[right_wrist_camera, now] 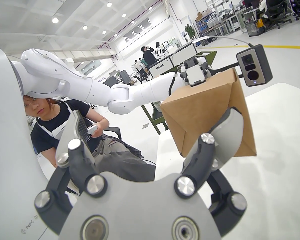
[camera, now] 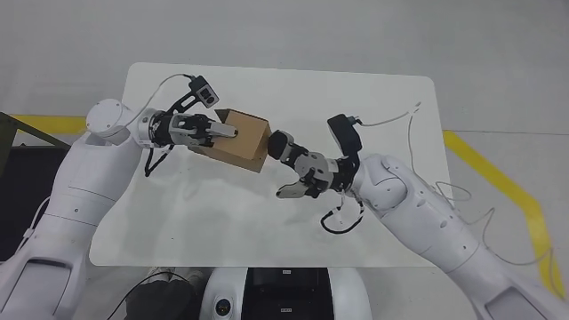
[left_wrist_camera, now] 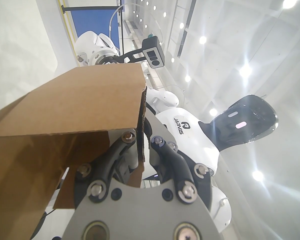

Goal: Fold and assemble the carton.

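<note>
The carton [camera: 242, 142] is at the middle of the bench [camera: 373, 107], slightly left. Your left tool [camera: 218, 131] is closed on its upper wall. The right tool [camera: 284, 169] is wide open, with one finger against the right end. The cardboard is probably light, stiff and easy to crease, so hold it near the edges.
</note>
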Motion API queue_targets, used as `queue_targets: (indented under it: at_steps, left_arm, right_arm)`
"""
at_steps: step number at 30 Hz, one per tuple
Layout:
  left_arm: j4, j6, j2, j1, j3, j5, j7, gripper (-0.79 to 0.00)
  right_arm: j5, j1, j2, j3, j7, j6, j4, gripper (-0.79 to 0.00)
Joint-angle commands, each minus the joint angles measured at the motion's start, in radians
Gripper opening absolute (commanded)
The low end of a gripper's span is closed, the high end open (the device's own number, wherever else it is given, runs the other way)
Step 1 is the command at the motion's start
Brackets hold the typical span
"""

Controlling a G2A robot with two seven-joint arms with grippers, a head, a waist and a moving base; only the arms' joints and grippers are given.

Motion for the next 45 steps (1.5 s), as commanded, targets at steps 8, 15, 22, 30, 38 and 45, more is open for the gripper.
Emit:
queue_targets:
  at_steps: [8,15,22,30,38,45]
  left_arm:
    - [0.014,-0.004,0.001,-0.005,0.008,0.012,0.000,-0.785]
    - [0.006,-0.006,-0.002,-0.010,0.020,0.030,0.000,-0.785]
    - [0.009,-0.003,-0.003,-0.012,0.021,0.024,0.000,-0.785]
    - [0.037,-0.001,0.012,-0.008,0.012,0.011,0.000,-0.785]
    - [0.004,0.008,0.049,-0.007,0.056,0.010,0.000,-0.785]
    - [0.011,-0.025,0.096,-0.040,0.110,0.057,0.000,-0.785]
  right_arm:
    - [0.009,-0.003,-0.010,-0.003,0.027,0.000,-0.005,0.000]
    - [0.026,0.007,-0.023,-0.023,0.053,0.000,0.000,0.000]
    - [0.039,0.012,-0.033,-0.030,0.070,0.000,0.011,0.000]
    - [0.032,-0.008,-0.030,0.005,0.070,0.000,-0.006,0.000]
    - [0.020,-0.041,-0.019,0.049,0.073,0.000,-0.038,0.000]
    - [0.020,-0.063,-0.007,0.090,0.085,0.000,-0.036,0.000]
